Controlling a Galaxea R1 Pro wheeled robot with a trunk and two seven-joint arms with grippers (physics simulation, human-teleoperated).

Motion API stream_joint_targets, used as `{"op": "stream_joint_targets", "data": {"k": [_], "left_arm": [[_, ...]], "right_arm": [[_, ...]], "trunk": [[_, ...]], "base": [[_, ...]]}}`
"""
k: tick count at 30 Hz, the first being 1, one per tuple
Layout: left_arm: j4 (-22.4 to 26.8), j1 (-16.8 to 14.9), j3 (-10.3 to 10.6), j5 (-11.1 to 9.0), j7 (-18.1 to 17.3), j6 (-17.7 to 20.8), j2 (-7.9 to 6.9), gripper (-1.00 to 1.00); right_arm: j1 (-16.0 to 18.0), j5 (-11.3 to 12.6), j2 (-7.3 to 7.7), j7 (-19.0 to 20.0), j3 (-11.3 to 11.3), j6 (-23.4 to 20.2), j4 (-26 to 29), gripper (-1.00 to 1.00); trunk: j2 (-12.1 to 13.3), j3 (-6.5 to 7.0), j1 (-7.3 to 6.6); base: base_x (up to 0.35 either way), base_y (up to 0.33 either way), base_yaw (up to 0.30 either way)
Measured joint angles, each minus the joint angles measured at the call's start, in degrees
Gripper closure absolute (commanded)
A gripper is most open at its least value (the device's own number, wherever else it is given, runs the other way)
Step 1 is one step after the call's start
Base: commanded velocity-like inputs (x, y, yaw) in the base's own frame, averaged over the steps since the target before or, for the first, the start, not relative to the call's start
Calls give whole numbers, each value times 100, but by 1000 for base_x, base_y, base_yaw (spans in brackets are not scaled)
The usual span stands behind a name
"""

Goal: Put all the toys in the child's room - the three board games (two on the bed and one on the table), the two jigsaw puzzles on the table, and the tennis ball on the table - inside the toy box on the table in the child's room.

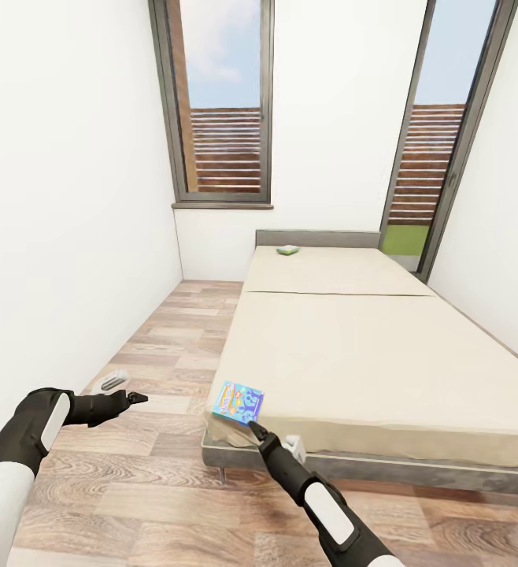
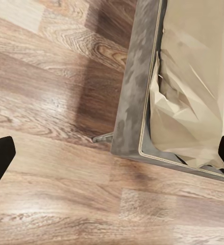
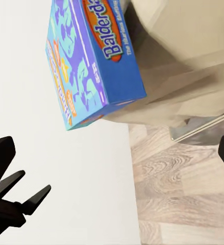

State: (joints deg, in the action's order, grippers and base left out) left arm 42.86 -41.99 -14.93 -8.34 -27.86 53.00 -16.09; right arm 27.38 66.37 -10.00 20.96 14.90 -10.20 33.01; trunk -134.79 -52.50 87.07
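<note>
The bed [image 1: 369, 346] wore a plain beige mattress on a dark grey frame, with a grey headboard. On its near corner the blue board game [image 1: 238, 402] showed purple figures, yellow and orange lettering, and an orange-red oval bearing pale letters that began "Balderda"; its edges were bright blue. Near the headboard a white-green board game [image 1: 289, 250] lay pale against the beige. The floor [image 1: 157, 488] was wood-grained planks in mixed browns and greys. The walls were white and the window frames dark grey, with red-brown slats, blue sky and a strip of green behind them. Both arms were black with white panels; the right pincer [image 1: 253, 426] and left pincer [image 1: 137, 398] were black.
</note>
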Motion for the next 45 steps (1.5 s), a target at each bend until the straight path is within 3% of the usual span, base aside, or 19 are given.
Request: {"op": "stream_joint_targets", "data": {"k": [8, 26, 35, 45], "left_arm": [[0, 0, 2, 0, 0, 0, 2, -100], [0, 1, 2, 9, -1, 0, 8, -100], [0, -1, 1, 22, -3, -4, 9, -100], [0, 0, 2, 20, -1, -9, 9, -100]], "right_arm": [[0, -59, 0, 64, 22, 318, -127, -100], [0, -119, 0, 598, 48, 381, -169, -100], [0, -411, 0, 621, 173, 377, -170, -100], [0, -481, 0, 619, 225, 375, -170, -100]], "trunk": [[0, 0, 0], [0, 0, 0], [0, 0, -1], [0, 0, 0]], "base": [[0, 0, 0], [0, 0, 0], [25, 59, 0], [34, 54, 0]]}}
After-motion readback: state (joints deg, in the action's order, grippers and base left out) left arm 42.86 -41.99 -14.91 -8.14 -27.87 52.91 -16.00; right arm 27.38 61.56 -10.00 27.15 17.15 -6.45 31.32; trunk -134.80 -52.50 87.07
